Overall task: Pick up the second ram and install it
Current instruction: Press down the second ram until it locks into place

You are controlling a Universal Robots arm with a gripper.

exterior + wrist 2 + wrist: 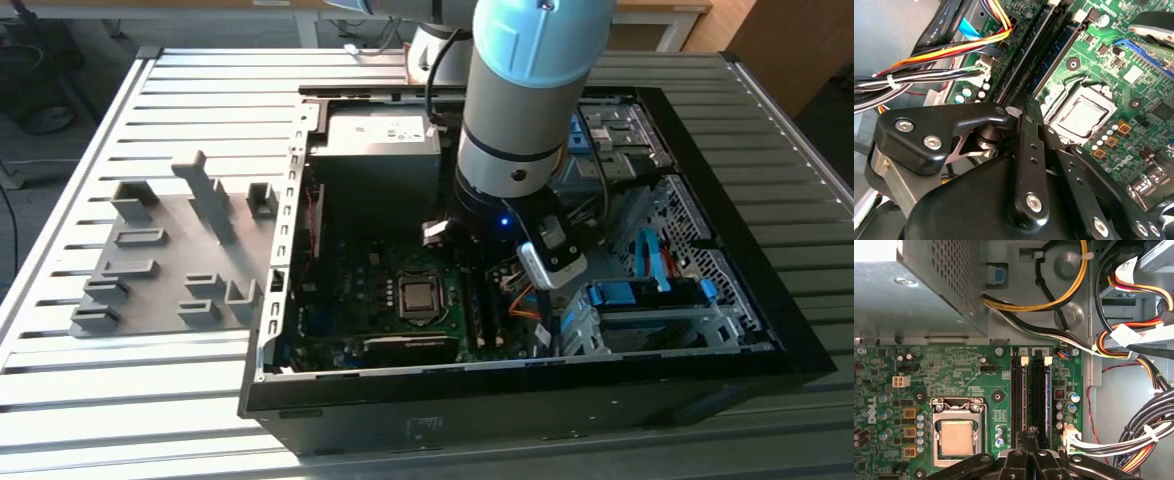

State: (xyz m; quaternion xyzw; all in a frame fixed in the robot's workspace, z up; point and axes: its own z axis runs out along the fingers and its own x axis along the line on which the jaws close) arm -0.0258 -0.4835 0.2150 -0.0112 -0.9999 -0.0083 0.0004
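i have the gripper (1030,456) down inside the computer case (400,425), right over the memory slots (1031,390) beside the processor socket (956,435). its fingers look pressed close together, though i cannot tell whether they pinch the second ram. two sticks seem seated already. i judge even, straight-down pressure along the slot matters most.

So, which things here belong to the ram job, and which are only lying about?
Job: end effector; memory slots close to it on the motherboard.
Lying about: grey fixture plate; power supply box; processor socket; cable bundles; blue drive clips.
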